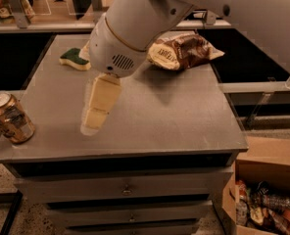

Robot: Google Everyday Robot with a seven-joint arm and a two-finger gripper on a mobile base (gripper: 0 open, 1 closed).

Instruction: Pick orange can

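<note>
Can (9, 117) stands at the table's (174, 126) front left corner; likely light, rigid, slick, easily dented, best taken around mid-body. Gripper (93, 117) hangs above the table's left-centre, empty; apart or together, I cannot tell.

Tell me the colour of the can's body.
The orange can: orange-copper with pale patches, camera view. The gripper hangs above the table.

The claw (93, 120) hangs above the table (184, 126), apart from the orange can (9, 117) at its corner.
</note>
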